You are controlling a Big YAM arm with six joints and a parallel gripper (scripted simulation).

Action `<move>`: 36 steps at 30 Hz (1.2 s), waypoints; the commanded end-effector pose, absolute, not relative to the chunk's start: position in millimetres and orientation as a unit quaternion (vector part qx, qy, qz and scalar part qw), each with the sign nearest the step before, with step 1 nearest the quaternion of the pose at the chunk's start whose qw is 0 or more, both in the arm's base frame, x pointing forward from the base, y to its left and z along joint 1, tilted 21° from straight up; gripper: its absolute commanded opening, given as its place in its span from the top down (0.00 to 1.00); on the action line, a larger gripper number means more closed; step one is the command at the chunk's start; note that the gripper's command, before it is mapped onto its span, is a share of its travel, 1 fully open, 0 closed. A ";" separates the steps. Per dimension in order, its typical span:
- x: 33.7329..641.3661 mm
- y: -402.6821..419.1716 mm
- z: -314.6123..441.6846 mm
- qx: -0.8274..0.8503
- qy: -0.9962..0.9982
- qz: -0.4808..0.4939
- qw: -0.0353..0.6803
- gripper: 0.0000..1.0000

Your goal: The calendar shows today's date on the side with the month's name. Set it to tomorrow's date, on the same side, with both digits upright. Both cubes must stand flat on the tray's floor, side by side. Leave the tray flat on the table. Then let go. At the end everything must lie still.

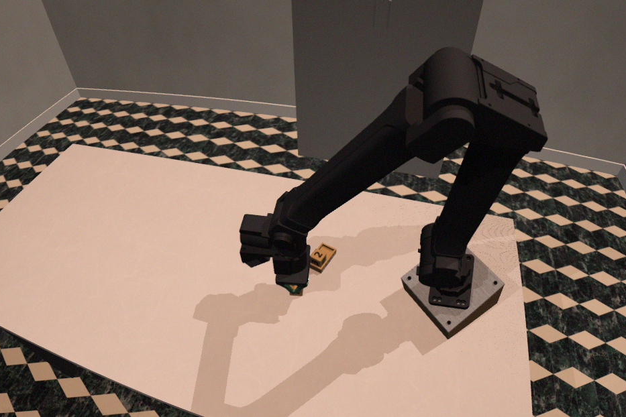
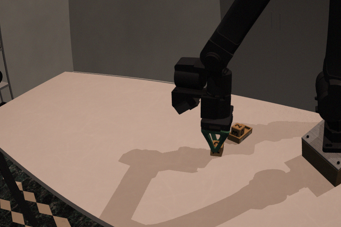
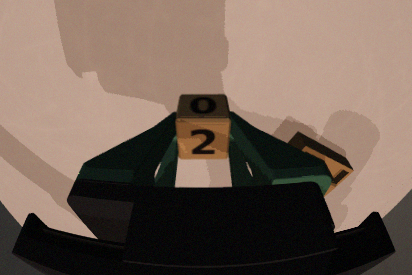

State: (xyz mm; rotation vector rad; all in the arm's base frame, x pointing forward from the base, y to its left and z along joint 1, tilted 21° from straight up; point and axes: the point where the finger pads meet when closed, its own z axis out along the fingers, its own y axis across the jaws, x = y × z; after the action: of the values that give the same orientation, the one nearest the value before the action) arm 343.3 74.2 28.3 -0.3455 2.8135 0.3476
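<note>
Sitting apparently gripped between gripper point(image 3: 202, 163) fingers: cube point(image 3: 202, 137)

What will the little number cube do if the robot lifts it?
It looks like solid wood, so the cube probably stays stiff. Flat faces mean it likely won't roll. Small between the fingers, it's probably light.

Looked like bare test room, lab-type. Plain grey walls point(image 1: 176, 44), white skirting, black-and-tan checkered floor point(image 1: 579, 255). Large pale tabletop point(image 1: 102, 236) carried black arm point(image 1: 362, 162) bolted to grey base block point(image 1: 476, 310). Metal shelf rack point(image 2: 0, 48) stood at left edge.
</note>
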 end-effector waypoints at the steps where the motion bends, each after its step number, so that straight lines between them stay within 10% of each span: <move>1: 339.4 79.0 21.6 -0.121 0.977 0.121 0.130 0.74; 36: 354.5 65.9 70.2 -0.122 0.972 0.119 0.164 0.74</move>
State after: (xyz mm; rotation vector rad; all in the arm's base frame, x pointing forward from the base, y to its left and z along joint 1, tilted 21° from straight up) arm 331.6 72.8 30.8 -0.3493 2.8520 0.3533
